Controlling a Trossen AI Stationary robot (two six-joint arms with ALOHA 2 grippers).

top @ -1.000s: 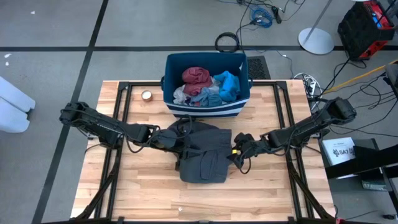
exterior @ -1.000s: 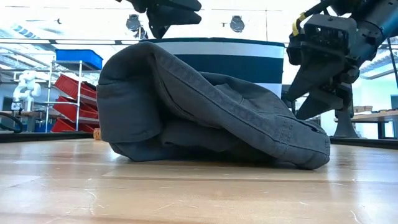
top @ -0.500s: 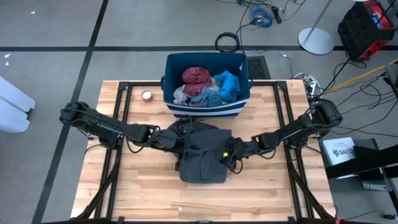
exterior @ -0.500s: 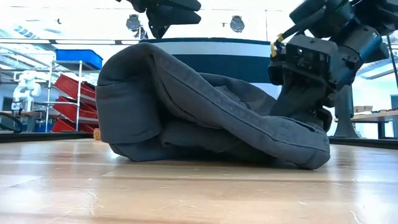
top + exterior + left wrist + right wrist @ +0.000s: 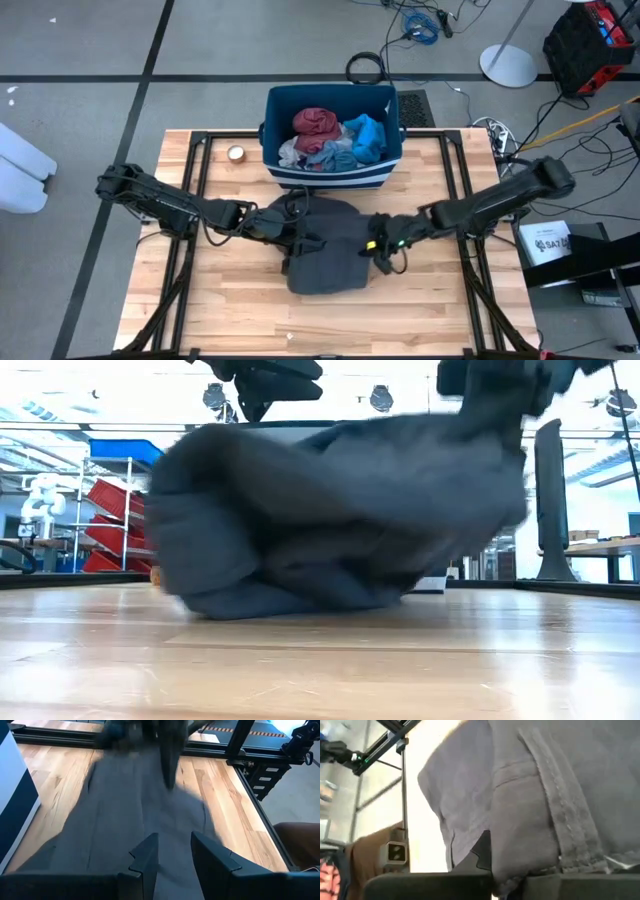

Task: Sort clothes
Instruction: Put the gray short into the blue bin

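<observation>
At the wooden table's (image 5: pixel 240 310) centre, the right gripper (image 5: pixel 372 246) pinches shut on the limp, heavy dark grey stitched-seam garment (image 5: pixel 325 255), best lifted by that thick edge, while the left gripper (image 5: pixel 172 855) hovers part-open, empty.

A: so where's the room here? The dark grey garment (image 5: pixel 325 250) is hogging the middle of the worktop (image 5: pixel 240 310), and both arms are closing in on it from either side.

B: yeah, and the blue bin (image 5: pixel 333 138) is sitting right behind it, blocking the far edge. A little round thing (image 5: pixel 236 153) is lying just left of the bin.

A: the whole near strip of wood is lying open, plus both near corners.
</observation>
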